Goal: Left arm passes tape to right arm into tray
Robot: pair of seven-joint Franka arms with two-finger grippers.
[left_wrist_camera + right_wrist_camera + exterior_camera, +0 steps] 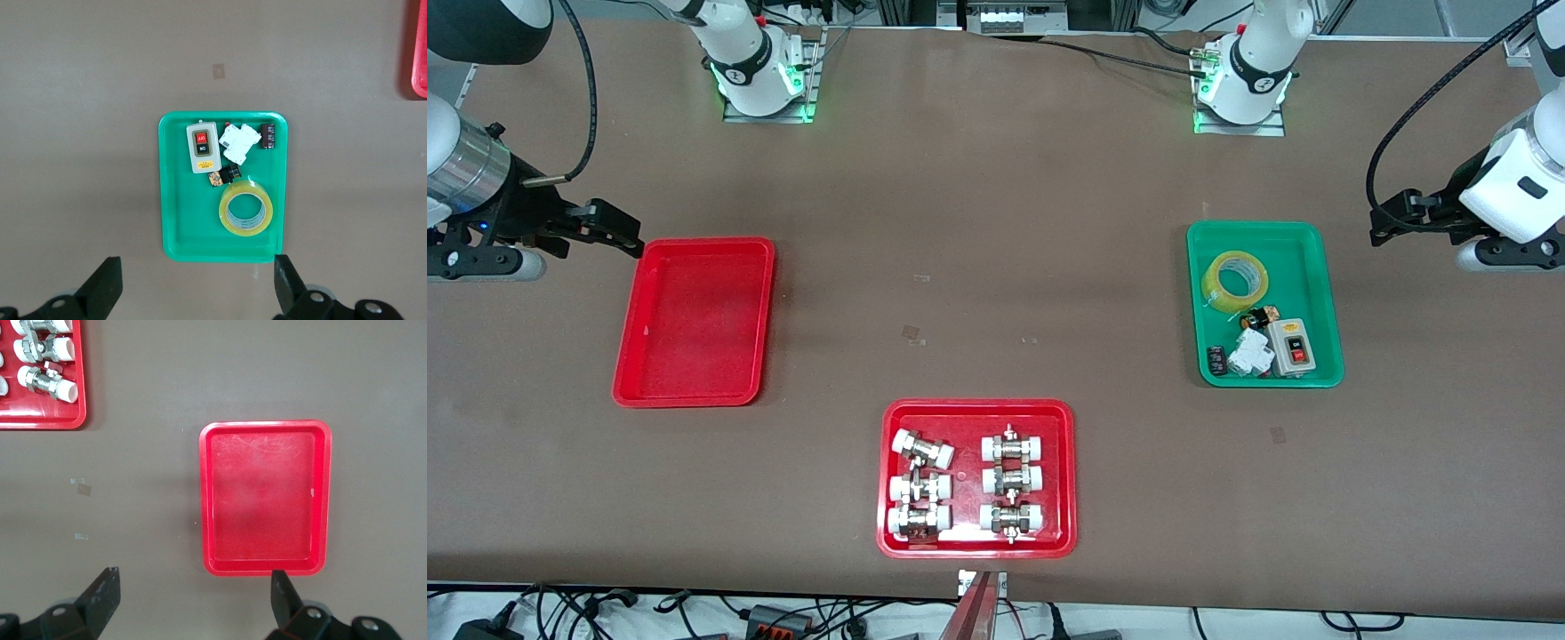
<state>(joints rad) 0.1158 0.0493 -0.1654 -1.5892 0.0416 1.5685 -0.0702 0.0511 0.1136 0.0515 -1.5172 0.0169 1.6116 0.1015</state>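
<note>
The tape point(1235, 281) lies flat in the green tray point(1294, 258), in the part nearer the robots' bases. It also shows in the left wrist view point(246, 211), inside the green tray point(187, 220). My left gripper point(1392, 222) hangs open and empty over the table just outside that tray, toward the left arm's end; its open jaws show in the left wrist view point(197, 270). The plain red tray point(694, 320) is empty. My right gripper point(618, 233) hangs open and empty over the table beside it, toward the right arm's end. The right wrist view shows it point(195, 580) and the tray point(263, 497).
A red tray of metal fittings point(976, 405) sits mid-table, nearest the front camera, and shows in the right wrist view point(40, 421). In the green tray, a grey switch box point(1291, 347), a white breaker point(1249, 354) and small parts lie nearer the camera than the tape.
</note>
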